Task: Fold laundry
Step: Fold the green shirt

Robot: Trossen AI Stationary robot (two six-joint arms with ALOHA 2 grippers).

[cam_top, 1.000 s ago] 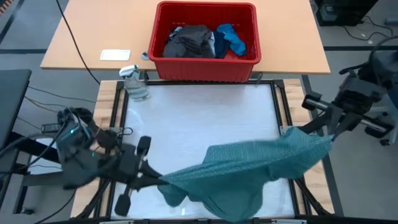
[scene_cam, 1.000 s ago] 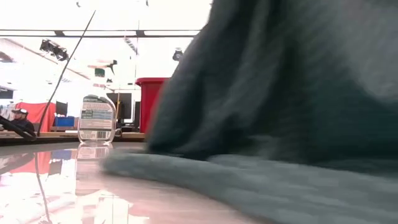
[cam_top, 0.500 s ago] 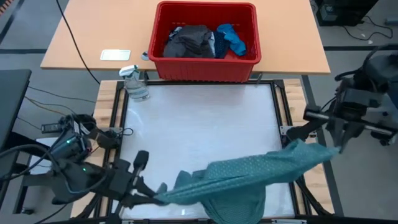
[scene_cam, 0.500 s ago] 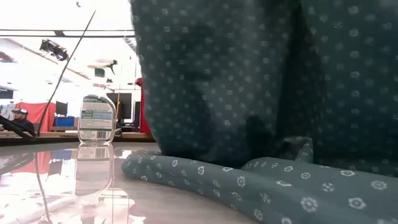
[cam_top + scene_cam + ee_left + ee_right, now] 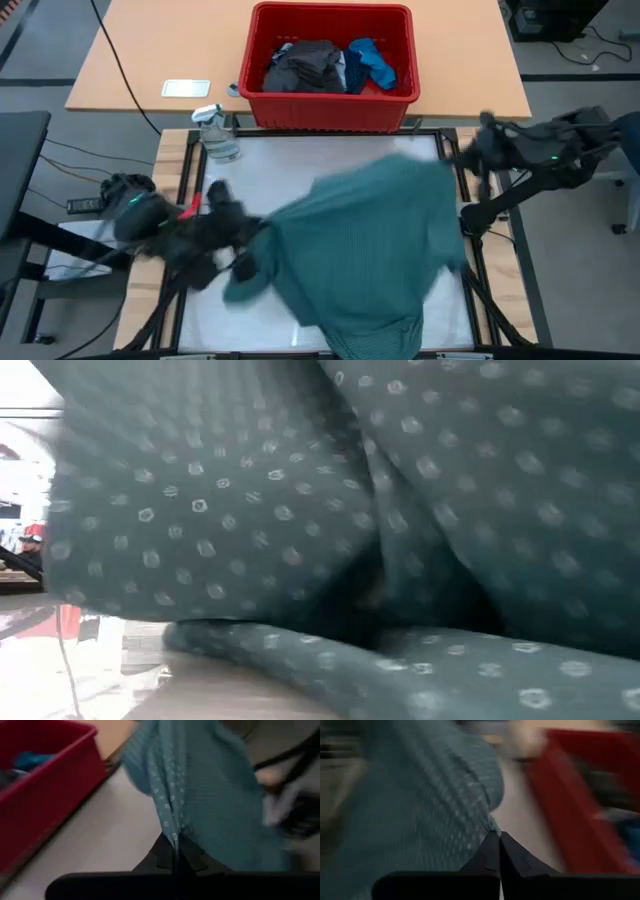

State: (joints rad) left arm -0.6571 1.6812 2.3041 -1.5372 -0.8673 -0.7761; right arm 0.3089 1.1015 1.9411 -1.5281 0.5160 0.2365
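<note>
The large teal-green dotted shirt (image 5: 360, 240) billows over the middle of the white table, stretched between my two grippers. Its lower part lies on the table near the front edge (image 5: 420, 675). My left gripper (image 5: 245, 238) is shut on the shirt's left end and my right gripper (image 5: 462, 160) on its far right end. A dark grey piece (image 5: 305, 65) and a bright blue piece (image 5: 372, 60) lie in the red bin (image 5: 330, 105). My left gripper pinches a bunched fold of the shirt (image 5: 172, 837) between its two shut fingers, coming from the table's left and slanting downward. The cloth fans out away from the fingers, lifted off the table there. My right gripper pinches a gathered edge of the shirt (image 5: 490, 827) between its two shut fingers, coming from the table's right and slanting downward. The cloth spreads away from the fingertips and is held above the table.
The red bin stands on the wooden table beyond the far edge of the white table. A clear spray bottle (image 5: 217, 135) stands at the far left corner. A small white card (image 5: 185, 88) lies on the wooden table.
Both grippers have swung from near the front edge toward the far edge and tipped over, still shut on the shirt. The shirt, before a narrow stretched band near the front edge, has been flung out and spreads wide over the table's middle; its lower part stays at the front.
</note>
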